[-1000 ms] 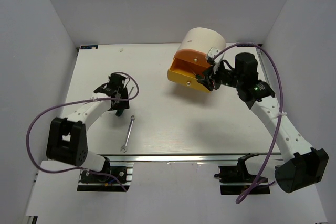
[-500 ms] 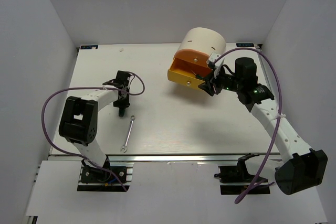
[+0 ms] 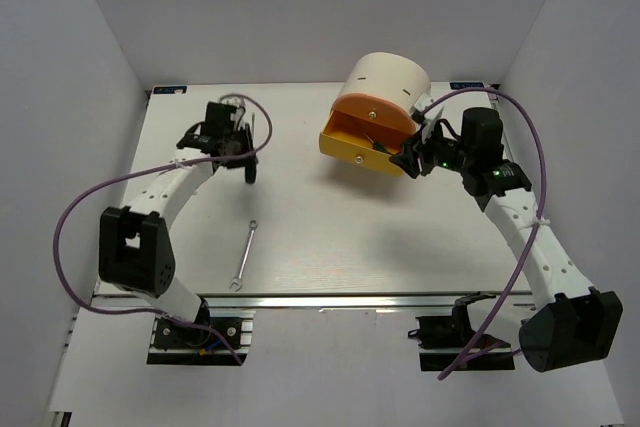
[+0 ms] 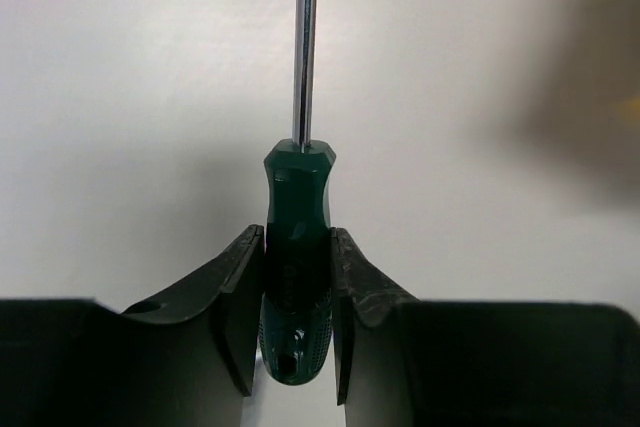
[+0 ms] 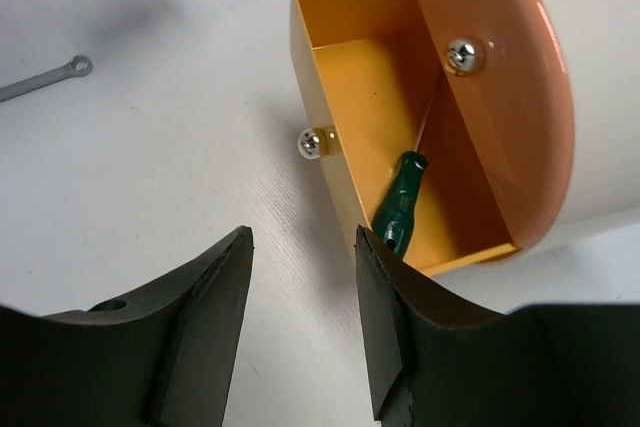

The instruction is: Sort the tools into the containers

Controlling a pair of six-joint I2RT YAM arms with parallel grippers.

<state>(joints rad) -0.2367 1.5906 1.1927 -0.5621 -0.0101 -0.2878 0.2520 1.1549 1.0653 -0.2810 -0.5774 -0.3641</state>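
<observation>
My left gripper (image 4: 297, 239) is shut on the green-and-black handle of a screwdriver (image 4: 296, 209), its steel shaft pointing away over the white table; in the top view this gripper (image 3: 246, 164) hangs over the table's left back. The cream drum cabinet (image 3: 392, 75) stands at the back right with its yellow drawer (image 3: 343, 143) pulled out under the orange drawer front (image 3: 372, 113). Another green-handled screwdriver (image 5: 399, 209) lies inside the yellow drawer (image 5: 358, 87). My right gripper (image 5: 303, 237) stands open and empty just beside that drawer's corner. A silver wrench (image 3: 244, 255) lies near the front left.
Purple cables loop off both arms. The orange drawer front (image 5: 495, 97) and the yellow one each carry a small shiny knob (image 5: 314, 143). One end of the wrench (image 5: 45, 77) shows at the left edge of the right wrist view.
My left gripper has shut on the screwdriver and carried it up and toward the back of the table. The right gripper drew back slightly to the right of the drawer.
</observation>
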